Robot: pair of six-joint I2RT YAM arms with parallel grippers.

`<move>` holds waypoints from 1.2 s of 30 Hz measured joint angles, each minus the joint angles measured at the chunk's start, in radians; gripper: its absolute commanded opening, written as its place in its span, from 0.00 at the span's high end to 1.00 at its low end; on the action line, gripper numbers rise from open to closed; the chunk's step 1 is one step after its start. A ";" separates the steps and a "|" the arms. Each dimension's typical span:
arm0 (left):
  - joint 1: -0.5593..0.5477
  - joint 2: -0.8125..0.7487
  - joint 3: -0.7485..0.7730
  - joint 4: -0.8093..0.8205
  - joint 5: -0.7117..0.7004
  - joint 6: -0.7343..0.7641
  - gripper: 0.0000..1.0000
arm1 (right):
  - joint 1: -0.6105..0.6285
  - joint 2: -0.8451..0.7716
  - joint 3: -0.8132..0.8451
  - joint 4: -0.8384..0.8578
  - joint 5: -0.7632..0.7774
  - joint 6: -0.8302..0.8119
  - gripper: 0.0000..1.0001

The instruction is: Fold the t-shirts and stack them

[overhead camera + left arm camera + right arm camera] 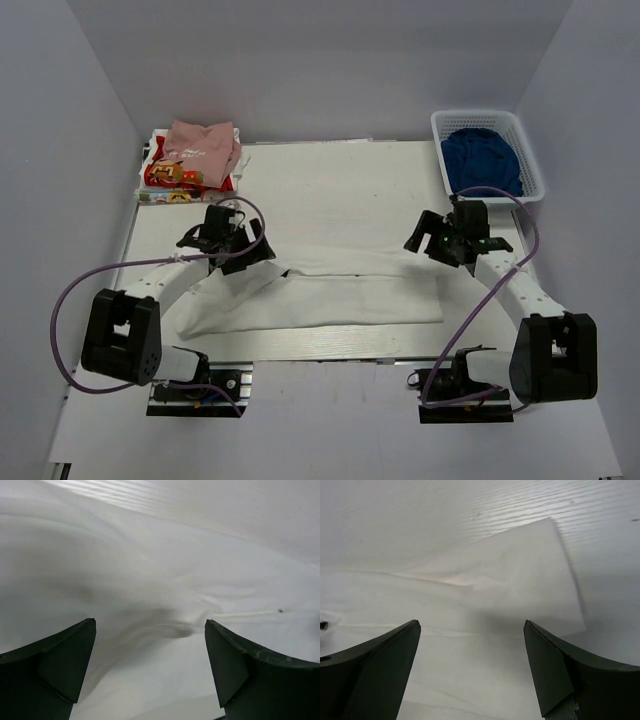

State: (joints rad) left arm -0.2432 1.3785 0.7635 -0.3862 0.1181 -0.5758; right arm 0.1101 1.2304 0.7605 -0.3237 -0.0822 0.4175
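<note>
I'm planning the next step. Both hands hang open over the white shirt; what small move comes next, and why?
Probably lower the right hand onto the right end of the white shirt and close. The shirt lies as a long strip, that hand open near it, so a crosswise fold seems due.

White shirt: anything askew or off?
Yes. The white shirt is folded into a long strip, but its left end, under the left gripper, is bunched and splays out diagonally. The right end lies flat and square.
</note>
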 measured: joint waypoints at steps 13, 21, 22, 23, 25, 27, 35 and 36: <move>-0.213 0.139 0.016 0.114 0.175 0.069 0.00 | 0.032 0.183 -0.060 0.140 -0.211 0.002 0.10; -0.343 -0.095 -0.051 0.043 0.277 0.077 0.00 | 0.032 0.184 -0.060 0.166 -0.212 0.001 0.10; -0.352 -0.130 -0.051 0.024 0.261 0.078 0.00 | 0.032 0.184 -0.060 0.167 -0.211 0.001 0.10; -0.356 -0.165 -0.049 0.010 0.241 0.078 0.00 | 0.032 0.185 -0.060 0.168 -0.211 0.001 0.10; -0.356 -0.212 -0.034 -0.020 0.170 0.076 0.00 | 0.032 0.187 -0.060 0.168 -0.209 0.001 0.10; -0.352 -0.216 -0.012 -0.040 0.085 0.060 0.00 | 0.032 0.192 -0.060 0.169 -0.208 0.001 0.10; -0.320 -0.008 0.074 -0.179 -0.260 -0.127 0.00 | 0.037 0.201 -0.056 0.167 -0.171 -0.015 0.10; -0.313 0.024 0.074 -0.195 -0.283 -0.153 0.00 | 0.040 0.201 -0.055 0.171 -0.162 -0.016 0.10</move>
State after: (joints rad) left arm -0.5564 1.4025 0.8375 -0.5816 -0.1646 -0.7292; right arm 0.1497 1.4311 0.7052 -0.1528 -0.2443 0.4015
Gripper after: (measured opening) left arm 0.995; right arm 0.896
